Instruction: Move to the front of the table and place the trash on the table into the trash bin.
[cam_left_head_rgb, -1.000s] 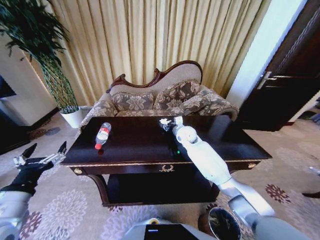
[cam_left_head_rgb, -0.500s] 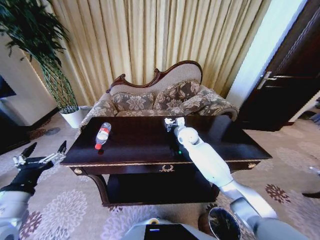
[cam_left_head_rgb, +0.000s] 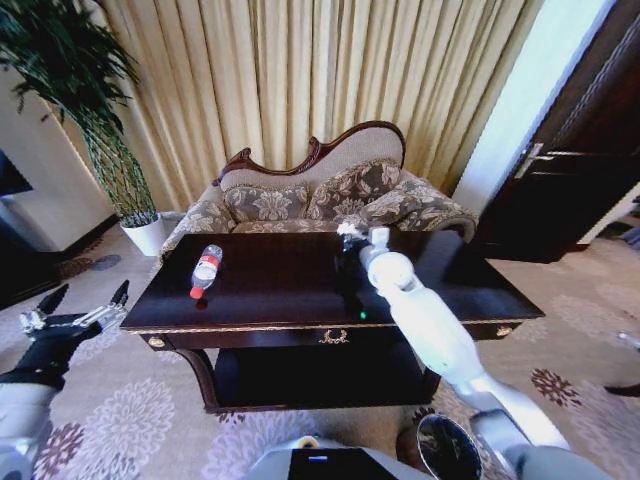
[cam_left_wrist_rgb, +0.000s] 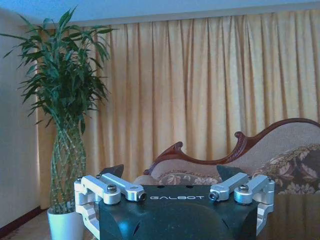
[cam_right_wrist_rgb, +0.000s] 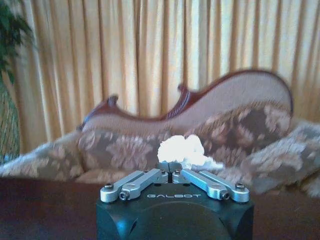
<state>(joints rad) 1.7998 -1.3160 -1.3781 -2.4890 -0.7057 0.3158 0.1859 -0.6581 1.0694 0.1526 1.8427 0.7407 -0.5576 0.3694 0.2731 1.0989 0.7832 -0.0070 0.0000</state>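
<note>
I am pinching the white crumpled scrap in my right gripper above the far side of the table, squeezing gently because it looks light and squashy, while my left gripper is waiting wide open at the near left.

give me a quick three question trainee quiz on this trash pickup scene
1. True or false: the right pincer is shut on the white crumpled scrap.
2. Where does the plastic bottle lie? A) on the sofa B) on the table's lower shelf C) on the table top, toward the robot's left
3. Fill in: the left pincer is ____ and sits off the table's left end.

Key: 1 true, the scrap is pinched at the fingertips with the sofa behind. 2 C. 3 open.
</note>
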